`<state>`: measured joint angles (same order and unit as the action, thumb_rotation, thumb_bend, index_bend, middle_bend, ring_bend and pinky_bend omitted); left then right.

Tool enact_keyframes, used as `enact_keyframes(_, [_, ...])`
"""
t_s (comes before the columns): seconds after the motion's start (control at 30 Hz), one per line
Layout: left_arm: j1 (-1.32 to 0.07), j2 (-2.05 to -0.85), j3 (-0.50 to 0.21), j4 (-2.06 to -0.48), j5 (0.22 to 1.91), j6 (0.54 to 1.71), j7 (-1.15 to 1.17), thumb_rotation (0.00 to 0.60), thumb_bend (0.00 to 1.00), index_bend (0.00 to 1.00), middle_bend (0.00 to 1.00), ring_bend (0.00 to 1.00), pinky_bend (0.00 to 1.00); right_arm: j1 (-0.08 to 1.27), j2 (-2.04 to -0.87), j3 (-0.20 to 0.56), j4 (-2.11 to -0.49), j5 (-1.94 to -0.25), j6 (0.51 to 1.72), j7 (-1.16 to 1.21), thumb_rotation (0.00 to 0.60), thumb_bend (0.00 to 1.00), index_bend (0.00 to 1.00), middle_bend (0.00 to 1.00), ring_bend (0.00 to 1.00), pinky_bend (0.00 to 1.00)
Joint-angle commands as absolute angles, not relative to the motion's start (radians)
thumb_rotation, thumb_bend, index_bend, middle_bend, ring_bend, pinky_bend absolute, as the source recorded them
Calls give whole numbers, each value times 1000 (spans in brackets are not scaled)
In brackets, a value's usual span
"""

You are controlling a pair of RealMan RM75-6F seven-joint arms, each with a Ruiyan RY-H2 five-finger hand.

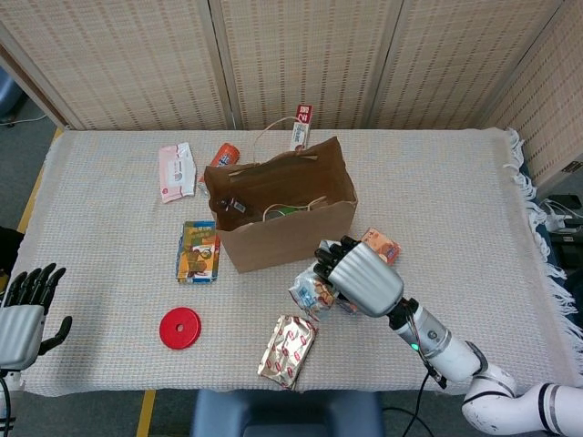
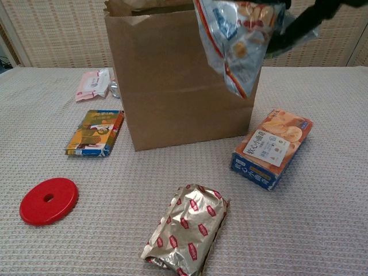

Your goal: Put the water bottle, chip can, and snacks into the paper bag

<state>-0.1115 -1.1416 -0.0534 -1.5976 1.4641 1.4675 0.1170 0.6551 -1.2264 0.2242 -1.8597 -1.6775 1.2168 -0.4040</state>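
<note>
My right hand [image 1: 363,277] holds a clear blue-and-white snack bag [image 2: 237,40], also seen as the snack bag [image 1: 311,291] in the head view, lifted off the table in front of the brown paper bag [image 1: 282,218]. In the chest view only dark fingers [image 2: 305,20] show at the top edge, with the snack bag hanging before the paper bag [image 2: 184,80]. A silver-and-red snack pouch [image 1: 288,350] lies flat near the front edge. An orange snack box [image 2: 271,147] lies right of the bag. My left hand [image 1: 23,314] hangs open off the table's left corner, holding nothing.
A red disc [image 1: 179,328] and a yellow-green packet [image 1: 198,251] lie left of the bag. A pink pack [image 1: 177,171], an orange can [image 1: 223,155] and a red-white box [image 1: 301,126] sit behind it. Items show inside the bag.
</note>
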Motion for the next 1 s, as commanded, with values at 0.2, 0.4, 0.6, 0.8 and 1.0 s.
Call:
enact_keyframes(0.2, [-112, -1140, -52, -1597, 1466, 1466, 112, 600, 398, 56, 0, 0, 0, 724, -1263, 376, -1894, -1471, 1220, -598, 600, 372, 740, 620, 618, 627])
enact_keyframes(0.4, [-113, -1140, -53, -1594, 1467, 1465, 107, 600, 397, 56, 0, 0, 0, 797, -1346, 445, -1825, -1334, 1222, -726, 600, 372, 742, 622, 618, 627])
enact_keyframes(0.6, [-114, -1138, -53, -1593, 1468, 1463, 95, 600, 398, 64, 0, 0, 0, 861, -1445, 489, -1748, -1225, 1261, -798, 600, 372, 743, 623, 618, 627])
enact_keyframes(0.8, [-115, -1135, -51, -1591, 1472, 1461, 88, 600, 397, 66, 0, 0, 0, 894, -1483, 475, -1715, -1157, 1279, -895, 600, 372, 742, 623, 618, 627])
enact_keyframes(1.0, [-115, -1136, -51, -1588, 1474, 1463, 85, 600, 400, 66, 0, 0, 0, 919, -1545, 488, -1656, -1138, 1363, -943, 600, 373, 742, 623, 618, 627])
